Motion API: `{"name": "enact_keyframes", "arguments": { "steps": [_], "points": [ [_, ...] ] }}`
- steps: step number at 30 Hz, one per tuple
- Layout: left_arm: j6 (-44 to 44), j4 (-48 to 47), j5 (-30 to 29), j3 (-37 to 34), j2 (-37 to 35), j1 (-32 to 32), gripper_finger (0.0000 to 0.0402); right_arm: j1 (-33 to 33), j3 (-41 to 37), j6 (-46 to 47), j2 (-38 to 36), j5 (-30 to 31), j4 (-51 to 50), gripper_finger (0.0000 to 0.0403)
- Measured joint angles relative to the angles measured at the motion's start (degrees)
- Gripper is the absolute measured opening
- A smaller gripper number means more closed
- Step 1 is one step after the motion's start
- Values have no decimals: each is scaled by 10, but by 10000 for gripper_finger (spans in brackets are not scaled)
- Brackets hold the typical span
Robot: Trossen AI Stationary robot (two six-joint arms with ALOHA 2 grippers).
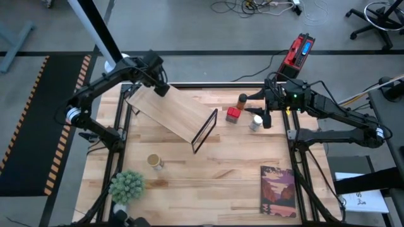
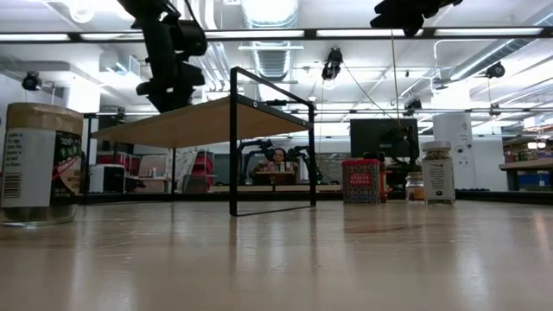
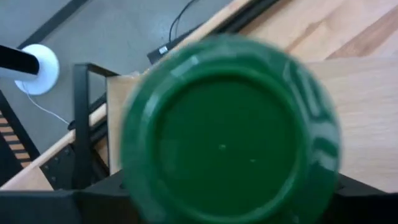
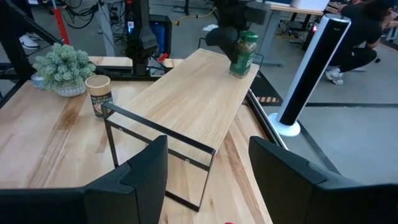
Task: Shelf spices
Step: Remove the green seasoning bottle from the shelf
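Note:
The shelf (image 1: 172,112), a pale plank, lies slanted across the table's far left, with its black frame (image 1: 205,130) at the right end. A green-lidded jar (image 4: 243,55) stands on the plank's far left corner. My left gripper (image 4: 229,30) is right over it, coming from above. In the left wrist view the green lid (image 3: 227,130) fills the picture and hides where gripper and jar meet. My right gripper (image 4: 208,163) hangs open at the far right. Under and beside it stand a red tin (image 1: 233,114), a brown jar (image 1: 242,99) and a white-lidded jar (image 1: 255,123). A tan-topped jar (image 1: 154,161) stands on the table.
A green potted plant (image 1: 127,186) stands at the near left corner. A book (image 1: 278,191) lies at the near right. A person (image 2: 278,161) sits in the room beyond the far edge. Black rails run along both sides of the table.

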Motion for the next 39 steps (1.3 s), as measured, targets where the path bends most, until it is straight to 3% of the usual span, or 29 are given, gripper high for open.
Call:
{"name": "enact_keyframes", "arguments": {
  "steps": [7,25,39],
  "points": [
    [1,26,16,-11,-1,0,187,0,0,-1,0,0,2,201],
    [5,19,43,-8,-3,-13,186,0,0,0,0,0,1,201],
    [-34,-12,78,-9,-42,-116,184,0,0,1,0,0,-2,201]
  ]
}}
